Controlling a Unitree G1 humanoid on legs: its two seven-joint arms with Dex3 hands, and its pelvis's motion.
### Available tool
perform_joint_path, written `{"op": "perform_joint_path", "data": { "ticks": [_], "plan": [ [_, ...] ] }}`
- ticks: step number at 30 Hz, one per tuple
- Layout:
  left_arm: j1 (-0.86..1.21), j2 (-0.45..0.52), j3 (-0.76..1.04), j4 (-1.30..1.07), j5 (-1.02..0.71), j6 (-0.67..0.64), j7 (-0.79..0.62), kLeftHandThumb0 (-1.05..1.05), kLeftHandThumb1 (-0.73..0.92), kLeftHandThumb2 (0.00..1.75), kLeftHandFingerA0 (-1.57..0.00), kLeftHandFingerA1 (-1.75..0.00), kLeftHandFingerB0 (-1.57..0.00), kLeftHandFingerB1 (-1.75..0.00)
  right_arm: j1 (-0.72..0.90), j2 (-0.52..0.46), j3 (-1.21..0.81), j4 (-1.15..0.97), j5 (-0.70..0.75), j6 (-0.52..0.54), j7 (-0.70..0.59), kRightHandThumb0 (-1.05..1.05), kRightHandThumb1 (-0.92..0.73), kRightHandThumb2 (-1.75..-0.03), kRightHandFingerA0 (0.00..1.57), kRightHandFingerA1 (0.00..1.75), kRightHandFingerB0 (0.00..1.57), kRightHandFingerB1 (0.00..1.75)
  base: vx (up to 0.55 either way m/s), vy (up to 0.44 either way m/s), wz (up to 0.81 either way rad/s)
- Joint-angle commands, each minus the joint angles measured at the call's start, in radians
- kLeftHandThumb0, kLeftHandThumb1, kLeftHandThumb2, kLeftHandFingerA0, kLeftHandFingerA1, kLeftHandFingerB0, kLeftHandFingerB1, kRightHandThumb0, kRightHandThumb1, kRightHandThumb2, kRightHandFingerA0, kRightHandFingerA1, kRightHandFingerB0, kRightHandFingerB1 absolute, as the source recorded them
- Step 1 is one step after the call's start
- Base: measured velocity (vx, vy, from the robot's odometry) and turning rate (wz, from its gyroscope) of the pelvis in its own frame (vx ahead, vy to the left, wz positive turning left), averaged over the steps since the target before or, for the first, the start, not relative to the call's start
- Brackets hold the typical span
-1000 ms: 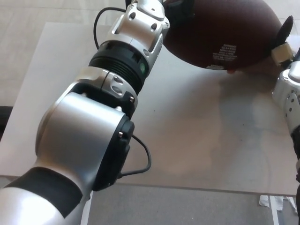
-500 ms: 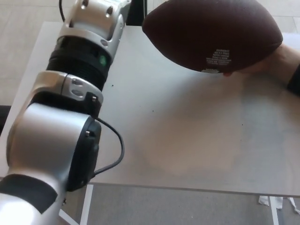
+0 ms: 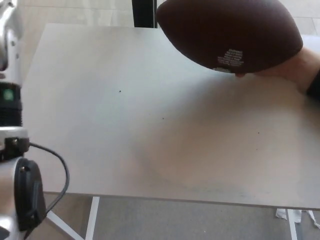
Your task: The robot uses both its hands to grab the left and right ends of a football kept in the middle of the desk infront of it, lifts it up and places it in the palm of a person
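The football (image 3: 230, 35) rested in the person's hand (image 3: 290, 67) above the bench (image 3: 150, 130), neither robot hand showed, so their fingers' state was unknowable; arms should withdraw clear without brushing it.

The desk (image 3: 165, 130) lies open across its middle and near edge. The football (image 3: 230, 35) on a person's hand (image 3: 287, 67) blocks the far right; the left arm (image 3: 12, 150) crowds the left edge.
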Motion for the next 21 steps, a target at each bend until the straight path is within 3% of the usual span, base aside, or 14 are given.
{"op": "perform_joint_path", "data": {
  "ticks": [1,2,3,4,5,10,11,14,15,16,17,18,19,21],
  "plan": [
    [0.705,0.111,0.6,-0.781,-0.253,0.239,-0.243,-0.91,0.92,0.72,-0.11,-0.63,-0.09,-0.43,0.635,0.013,-0.605,-0.683,0.422,0.153,0.284,-0.84,-0.67,-1.03,0.44,0.96,0.02,0.37,0.0,0.0,0.0],
    [0.83,0.075,0.696,-0.778,-0.291,0.187,-0.279,-0.92,0.69,1.07,-0.13,-0.63,-0.08,-0.53,0.699,0.081,-0.654,-0.683,0.41,0.087,0.261,-0.78,-0.8,-0.65,0.71,1.23,0.16,0.39,0.0,0.0,0.0],
    [0.915,0.054,0.759,-0.768,-0.31,0.149,-0.301,-0.95,0.9,0.68,-0.16,-0.67,-0.09,-0.49,0.739,0.135,-0.683,-0.682,0.403,0.016,0.246,-0.69,-0.79,-0.64,0.37,0.96,0.21,0.36,0.0,0.0,0.0],
    [0.98,0.036,0.799,-0.748,-0.314,0.109,-0.31,-0.94,0.92,0.69,-0.17,-0.71,-0.08,-0.47,0.771,0.173,-0.703,-0.665,0.406,-0.055,0.255,-0.7,-0.8,-0.67,0.59,1.43,0.15,0.39,0.0,0.0,0.0],
    [1.06,0.005,0.84,-0.733,-0.326,0.055,-0.319,-0.9,0.92,0.7,-0.11,-0.73,-0.04,-0.46,0.8,0.199,-0.736,-0.628,0.42,-0.104,0.267,-0.65,-0.8,-0.63,0.95,1.38,0.21,0.36,0.0,0.0,0.0],
    [1.25,-0.051,0.932,-0.536,-0.361,-0.177,-0.339,-0.87,0.92,0.73,-0.05,-0.74,-0.02,-0.45,0.82,0.226,-0.802,-0.415,0.32,-0.362,0.258,-0.6,-0.84,-0.68,0.96,1.43,0.2,0.42,0.0,0.0,0.0],
    [1.315,-0.023,0.983,-0.319,-0.359,-0.288,-0.33,-0.92,0.89,0.67,-0.11,-0.72,-0.02,-0.46,0.79,0.22,-0.861,-0.257,0.338,-0.422,0.213,-0.7,-0.77,-0.63,0.18,0.64,0.2,0.45,0.0,0.0,0.0],
    [1.375,0.033,0.991,-0.055,-0.331,-0.418,-0.299,-0.92,0.91,0.67,-0.17,-0.68,-0.02,-0.4,0.772,0.213,-0.886,-0.11,0.324,-0.406,0.128,-0.73,-0.76,-0.62,0.08,0.88,0.16,0.5,0.0,0.0,0.0],
    [1.381,0.052,0.987,0.008,-0.331,-0.443,-0.296,-1.01,0.77,1.13,-0.16,-0.66,-0.04,-0.26,0.764,0.218,-0.886,-0.1,0.323,-0.383,0.099,-0.67,-0.76,-0.63,0.13,1.08,0.17,0.5,0.0,0.0,0.0],
    [1.388,0.067,0.983,0.061,-0.329,-0.428,-0.284,-0.93,0.9,0.68,-0.66,-0.71,-0.05,-0.43,0.756,0.219,-0.883,-0.1,0.315,-0.326,0.054,-0.7,-0.61,-0.94,0.45,0.91,0.14,0.57,0.0,0.0,0.0],
    [1.387,0.085,0.973,0.123,-0.325,-0.427,-0.27,-0.94,0.71,1.1,-0.96,-0.75,-0.02,-0.45,0.736,0.213,-0.882,-0.09,0.305,-0.26,-0.006,-0.68,-0.74,-0.64,0.55,1.38,0.13,0.62,0.0,0.0,0.0],
    [1.387,0.087,0.97,0.131,-0.327,-0.431,-0.27,-0.94,0.71,1.1,-0.96,-0.75,-0.02,-0.45,0.732,0.211,-0.884,-0.088,0.304,-0.254,-0.009,-0.68,-0.74,-0.64,0.55,1.38,0.13,0.62,0.0,0.0,0.0],
    [1.378,0.09,0.961,0.172,-0.333,-0.452,-0.277,-0.96,0.88,0.67,-0.5,-0.97,-0.01,-0.37,0.721,0.199,-0.88,-0.077,0.312,-0.187,-0.02,-0.69,-0.79,-0.63,0.26,1.27,0.06,0.6,0.0,0.0,0.0],
    [1.325,0.125,0.927,0.259,-0.324,-0.419,-0.248,-0.86,0.64,1.05,-0.07,-0.64,0.0,-0.38,0.709,0.18,-0.862,-0.096,0.342,-0.011,-0.023,-0.6,-0.81,-0.7,0.0,0.67,0.01,0.19,0.0,0.0,0.0]
  ]
}}
